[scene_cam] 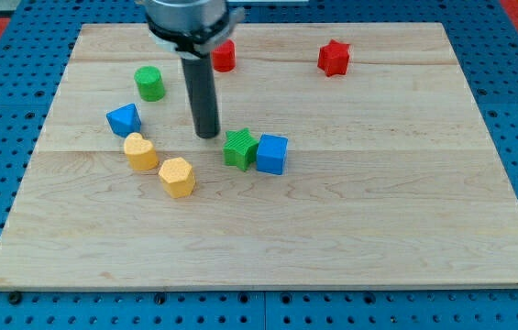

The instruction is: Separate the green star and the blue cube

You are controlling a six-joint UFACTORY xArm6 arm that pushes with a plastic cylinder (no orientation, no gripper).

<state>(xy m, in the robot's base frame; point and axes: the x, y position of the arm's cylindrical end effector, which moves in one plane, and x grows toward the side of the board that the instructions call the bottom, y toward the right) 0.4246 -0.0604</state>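
The green star (239, 148) lies near the board's middle, touching the blue cube (272, 154) on its right. My tip (207, 136) rests on the board just left of the green star, a small gap apart from it. The dark rod rises from the tip to the arm's mount at the view's top.
A green cylinder (149, 83) and a blue block (124, 119) lie at the left. A yellow heart (139, 151) and a yellow hexagon (177, 177) lie left of and below the tip. A red block (225, 56) and a red star (334, 58) lie near the top. The wooden board (378, 220) sits on a blue pegboard.
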